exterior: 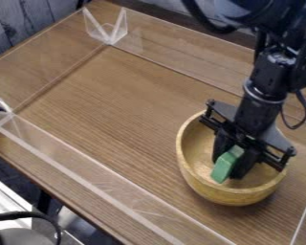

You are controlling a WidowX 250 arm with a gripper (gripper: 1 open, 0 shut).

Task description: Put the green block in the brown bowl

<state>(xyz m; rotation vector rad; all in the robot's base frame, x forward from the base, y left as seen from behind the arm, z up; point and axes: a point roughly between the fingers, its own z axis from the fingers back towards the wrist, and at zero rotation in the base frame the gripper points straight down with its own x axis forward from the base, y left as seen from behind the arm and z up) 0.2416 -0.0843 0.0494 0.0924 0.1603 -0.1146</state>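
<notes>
The brown bowl (201,178) is a round wooden dish at the lower right of the wooden table. Inside it stands the green block (225,166), tilted on end and pinched at its upper part by my gripper (232,156), which is shut on it. The black arm comes down steeply from the top right, with the fingers reaching into the bowl's hollow. The block's lower end sits low in the bowl; I cannot tell whether it touches the bottom.
Clear plastic walls (66,158) fence the wooden tabletop (104,100) on the left, front and back. A clear bracket (114,29) stands in the far corner. The bowl lies close to the right wall (302,215).
</notes>
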